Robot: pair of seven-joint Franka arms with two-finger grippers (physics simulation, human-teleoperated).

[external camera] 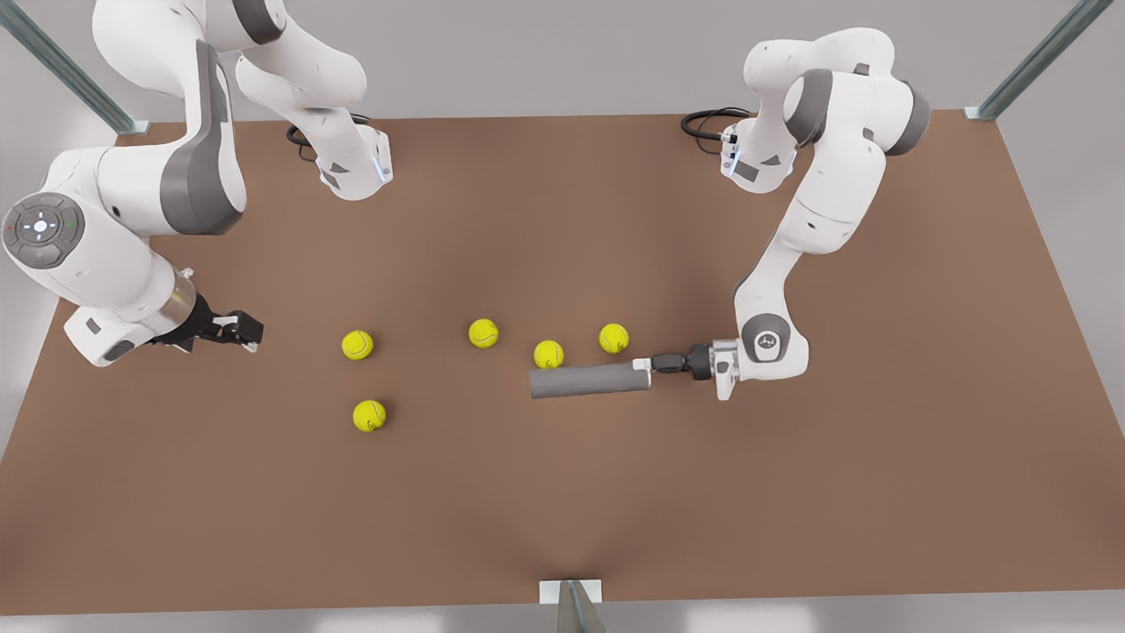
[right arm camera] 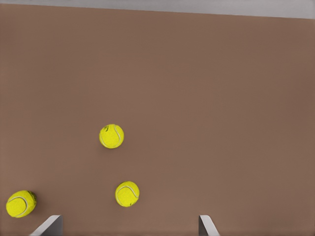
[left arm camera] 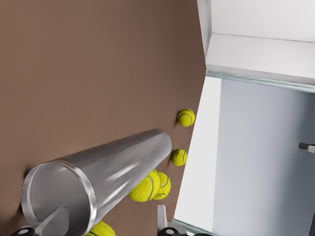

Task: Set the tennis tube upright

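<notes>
The tennis tube (external camera: 587, 381) is seen lying on its side on the brown table (external camera: 791, 492), just in front of two of the five tennis balls (external camera: 548, 354). Its end toward the front view's right is at the still open left gripper (external camera: 649, 366): one finger (left arm camera: 53, 222) is seen inside the hollow mouth and the other outside the rim. The right gripper (external camera: 250, 332) is held above the table at the front view's left, well apart from the tube, with its fingers (right arm camera: 48, 227) spread wide and nothing between them.
</notes>
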